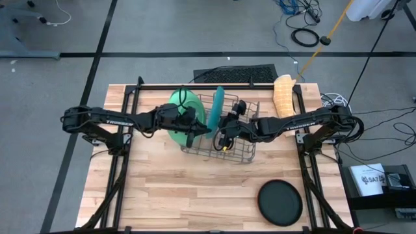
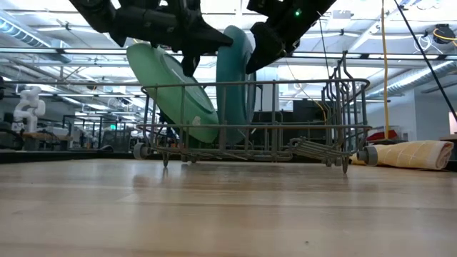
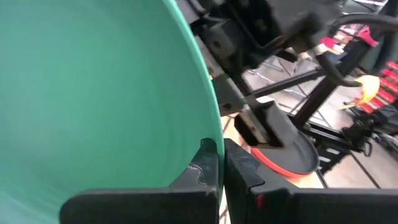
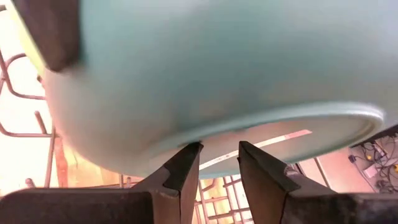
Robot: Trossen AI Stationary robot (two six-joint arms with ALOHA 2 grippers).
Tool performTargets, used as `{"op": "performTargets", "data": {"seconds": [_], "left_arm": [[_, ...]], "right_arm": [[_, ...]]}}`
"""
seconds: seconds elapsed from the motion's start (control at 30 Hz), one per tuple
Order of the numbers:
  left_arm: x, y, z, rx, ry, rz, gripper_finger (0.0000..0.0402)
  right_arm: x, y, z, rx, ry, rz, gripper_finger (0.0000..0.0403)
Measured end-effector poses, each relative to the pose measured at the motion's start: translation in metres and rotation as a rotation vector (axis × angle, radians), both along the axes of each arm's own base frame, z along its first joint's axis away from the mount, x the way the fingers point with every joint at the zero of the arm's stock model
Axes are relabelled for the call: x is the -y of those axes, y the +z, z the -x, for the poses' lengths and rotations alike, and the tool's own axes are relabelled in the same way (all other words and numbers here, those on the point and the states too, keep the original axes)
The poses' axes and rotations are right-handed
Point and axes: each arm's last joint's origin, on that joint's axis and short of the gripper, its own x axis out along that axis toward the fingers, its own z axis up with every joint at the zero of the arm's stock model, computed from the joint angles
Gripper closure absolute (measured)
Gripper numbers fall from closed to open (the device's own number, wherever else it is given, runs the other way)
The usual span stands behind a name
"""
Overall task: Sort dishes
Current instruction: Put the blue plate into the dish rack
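From above I see both my arms reaching in over a grey wire rack (image 1: 221, 146) at the middle of the wooden table (image 1: 182, 195). My left gripper (image 1: 190, 129) sits at the rack's left end, its fingers (image 3: 205, 171) nearly together and pinching the rim of the teal-green plate; the large light-green plate (image 1: 184, 114) leans tilted in the rack beside it. My right gripper (image 1: 223, 135) is just beyond, over the rack's middle; its fingers (image 4: 183, 171) stand a little apart right under the edge of the teal-green plate (image 1: 218, 104), and I cannot tell whether they touch it. That plate stands upright on edge between the two grippers. The smaller plate (image 1: 280, 202) lies black face up on the table, well apart from both grippers, near the front right corner.
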Motion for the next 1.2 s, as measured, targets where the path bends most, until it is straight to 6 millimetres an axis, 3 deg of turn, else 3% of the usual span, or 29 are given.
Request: {"op": "performTargets", "data": {"seconds": [0.2, 0.6, 1.2], "left_arm": [[-0.0008, -0.0019, -0.0018, -0.001, 0.028, 0.012, 0.0398], [-0.0012, 0.0039, -0.0031, 0.063, 0.034, 0.005, 0.0345], [-0.0033, 0.0036, -0.0031, 0.058, 0.116, 0.02, 0.0204]], "right_arm": [[0.0, -0.0003, 0.0004, -0.004, -0.007, 0.005, 0.0294], [0.0002, 0.0005, 0.0, 0.009, -0.013, -0.009, 0.0293], [0.0008, 0.0001, 0.0006, 0.001, -0.019, -0.003, 0.0293]]}}
